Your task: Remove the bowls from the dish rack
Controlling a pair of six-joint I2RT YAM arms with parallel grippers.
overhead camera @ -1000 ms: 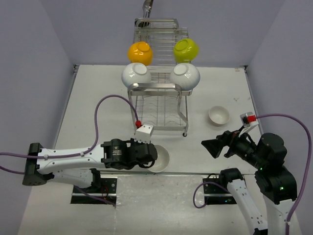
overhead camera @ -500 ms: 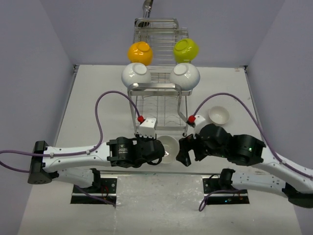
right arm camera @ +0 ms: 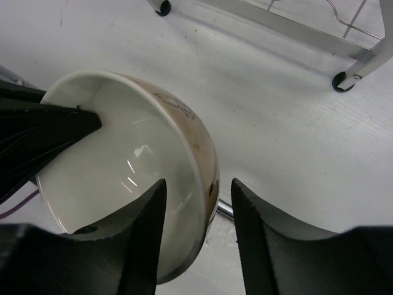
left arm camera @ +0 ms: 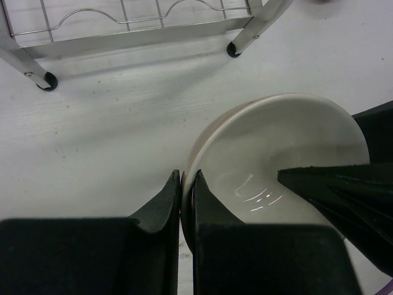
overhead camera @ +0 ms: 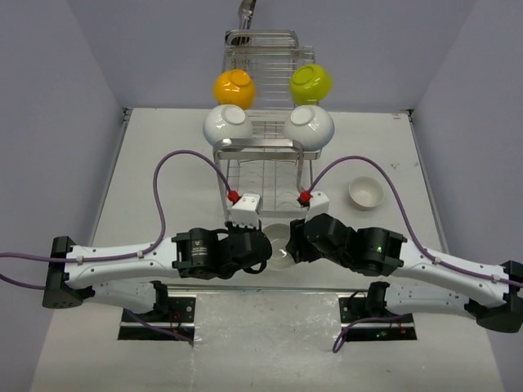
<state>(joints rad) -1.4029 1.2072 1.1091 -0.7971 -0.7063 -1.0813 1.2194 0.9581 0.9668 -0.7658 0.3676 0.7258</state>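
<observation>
Currently, the left fingers [left arm camera: 169, 200] are closed to a narrow slit and pinch the rim of the cream bowl [left arm camera: 276, 153], with one finger inside the wall and one outside. The right fingers [right arm camera: 153, 206] stand partly apart and straddle the opposite rim of the same bowl. One finger lies inside the cavity and the other outside the wall. A strip of desk [right arm camera: 295, 123] shows between the outer finger and the wall, so no clamp is made on that side. The cream bowl therefore sits directly between the two sets of fingers, tilted, with its cavity facing both wrist cameras and brownish marks on its outer wall. Whether its base touches the desk cannot be told. Just beyond both sets of fingers stand the front legs of the dish rack [overhead camera: 263, 147], close to the bowl but apart from it. Farther beyond, the rack carries four bowls. The orange-yellow bowl [overhead camera: 234, 88] sits beyond the left fingers and the lime green bowl [overhead camera: 311, 83] beyond the right fingers. Nearer than these are two white bowls [overhead camera: 227, 124], one on each side, with their bases turned toward the overhead camera. A small white bowl [overhead camera: 365, 193] stands upright on the desk, beyond and to the right of the right fingers, clear of the rack.
</observation>
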